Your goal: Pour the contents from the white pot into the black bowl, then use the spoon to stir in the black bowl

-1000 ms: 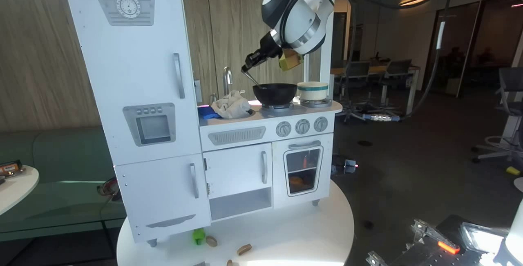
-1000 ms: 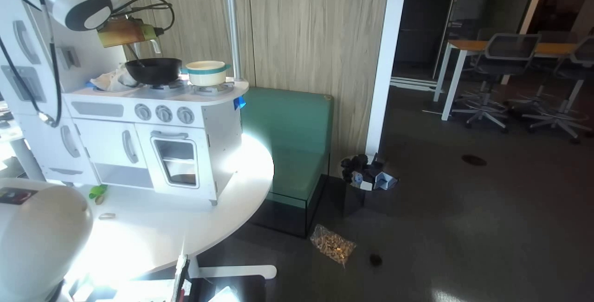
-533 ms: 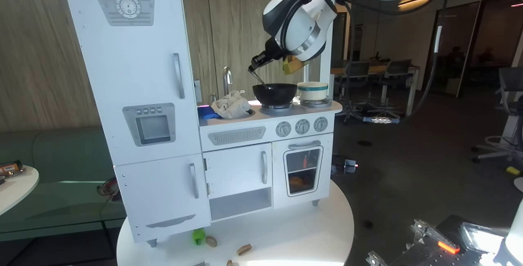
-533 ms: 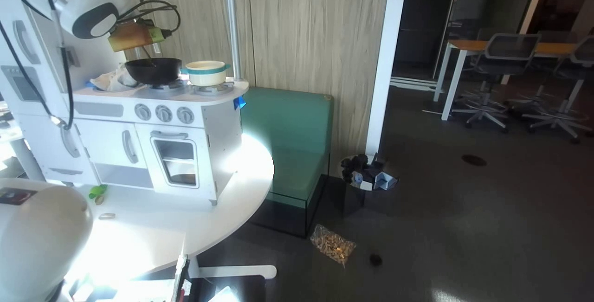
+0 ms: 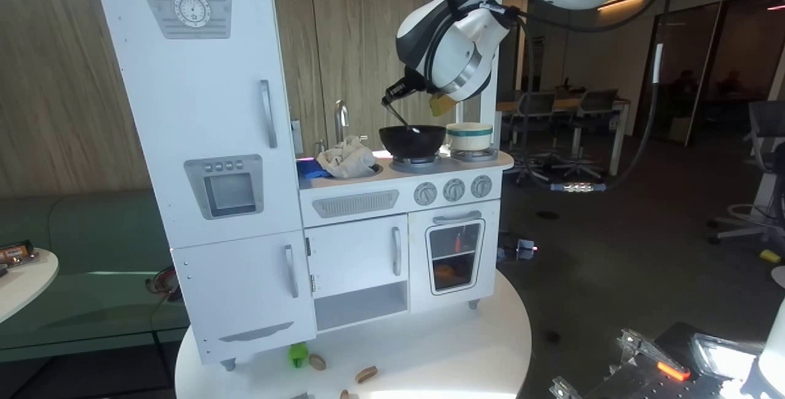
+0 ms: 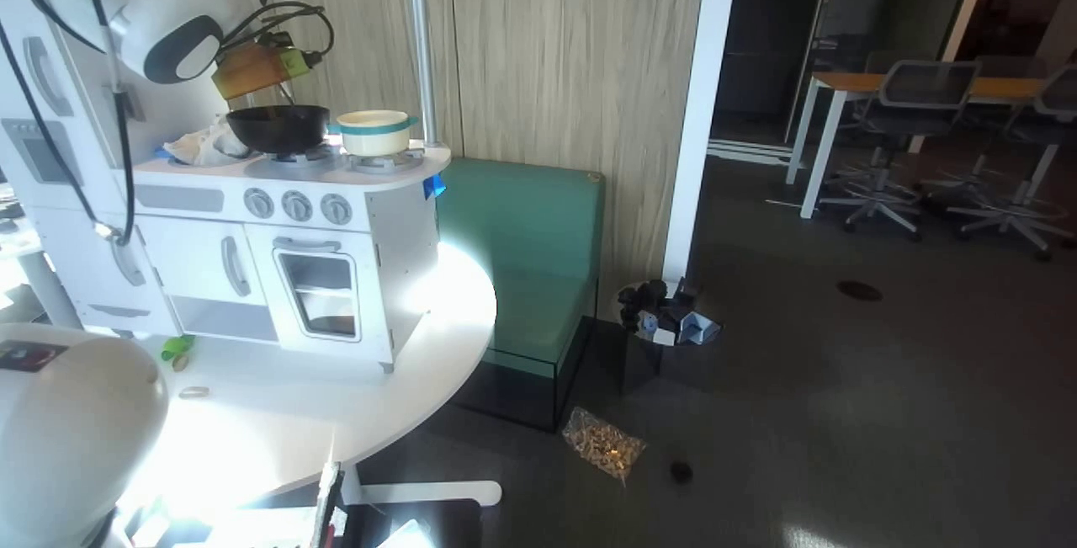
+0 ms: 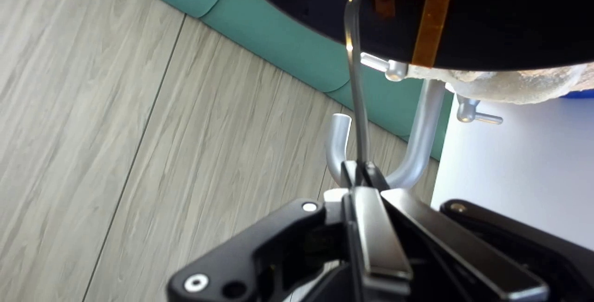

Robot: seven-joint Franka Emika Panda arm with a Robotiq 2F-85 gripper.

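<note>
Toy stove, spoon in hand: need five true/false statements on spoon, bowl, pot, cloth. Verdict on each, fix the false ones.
1. The end effector is shut on the spoon. True.
2. The white pot is tipped over the black bowl. False: it stands upright on its own burner, beside the black bowl.
3. The spoon slants down into the black bowl. True.
4. The cloth lies inside the black bowl. False: it lies outside, near the faucet.
5. The white pot looks narrower than the black bowl in both exterior views. True.
</note>
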